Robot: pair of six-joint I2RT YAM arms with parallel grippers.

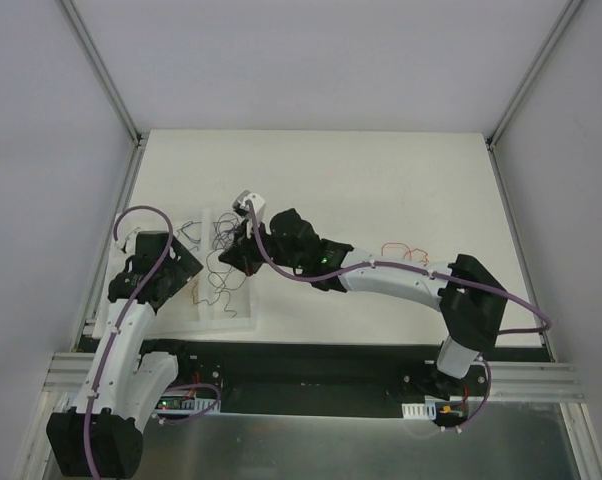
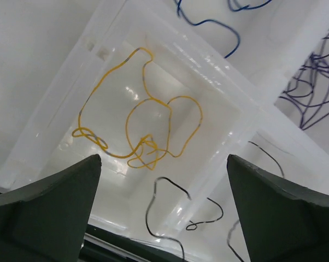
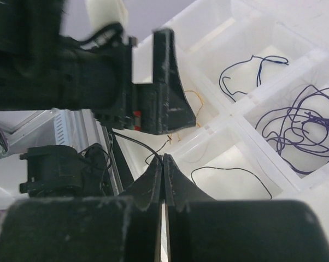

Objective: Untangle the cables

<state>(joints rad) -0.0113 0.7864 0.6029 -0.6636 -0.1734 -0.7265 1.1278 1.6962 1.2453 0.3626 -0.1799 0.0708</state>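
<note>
A clear compartment tray (image 1: 236,318) holds sorted cables. In the left wrist view a yellow wire (image 2: 153,128) curls in one compartment, a black wire (image 2: 170,185) lies across the divider below it, a dark blue wire (image 2: 219,27) is at the top and a purple tangle (image 2: 312,87) at the right. My left gripper (image 2: 163,159) is open and empty above the yellow and black wires. My right gripper (image 3: 163,157) is shut on a thin black wire (image 3: 133,141) that runs up-left from its tips, above the tray (image 3: 235,115). Another black wire (image 3: 230,169) lies in the compartment beneath it.
Loose red and orange wires (image 1: 401,250) lie on the table just beyond the right forearm. The two grippers (image 1: 176,268) (image 1: 231,258) are close together over the tray. The purple tangle (image 3: 309,123) and the blue wire (image 3: 252,68) fill the far compartments.
</note>
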